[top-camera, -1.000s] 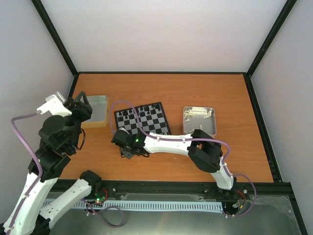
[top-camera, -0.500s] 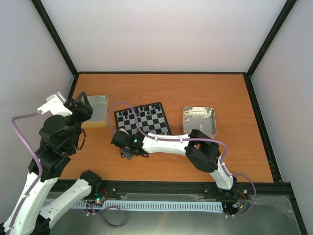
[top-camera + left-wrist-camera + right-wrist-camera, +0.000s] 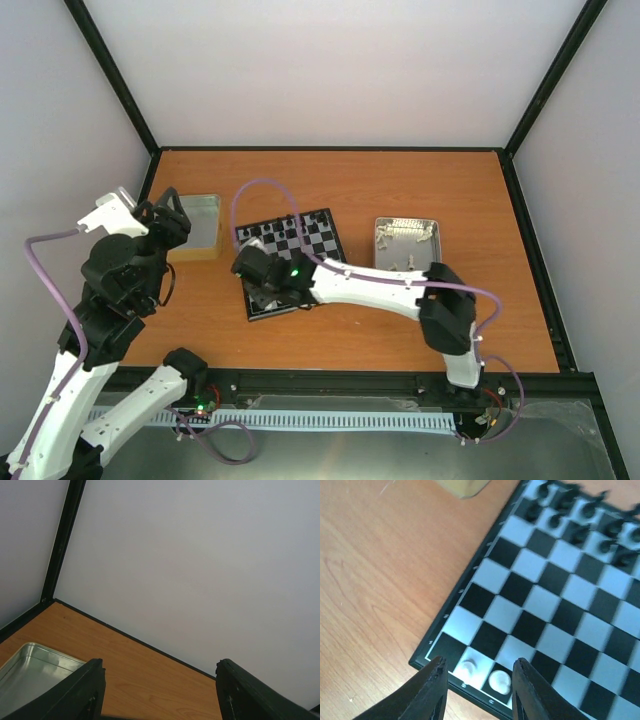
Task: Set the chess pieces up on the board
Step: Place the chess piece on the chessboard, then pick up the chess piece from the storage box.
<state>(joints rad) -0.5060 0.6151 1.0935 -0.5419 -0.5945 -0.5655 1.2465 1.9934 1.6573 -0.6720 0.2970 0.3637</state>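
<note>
As right gripper [image 3: 478, 676] gapes, 2 chess pieces [image 3: 499, 680] on board [image 3: 540, 605]

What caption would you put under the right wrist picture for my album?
Open right end effector hovers over two white chess pieces at the board corner.

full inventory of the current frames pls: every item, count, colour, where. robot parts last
small square chessboard with black and silvery-grey checks: 1, table centre-left, near part hidden under the right arm
tiny black chess figures: too blurred to count, black, far rows of the chessboard
tiny cream-white chess figures on the board: 2, cream, side by side at one near corner
cream-white figures in the tray: many, too small to count, cream
square silver metal trays: 2, silver, one left of the chessboard, one right of it
orange-brown wooden table: 1
left tool: 1, black, open, by the left tray
right tool: 1, black, open, over the two cream figures
</note>
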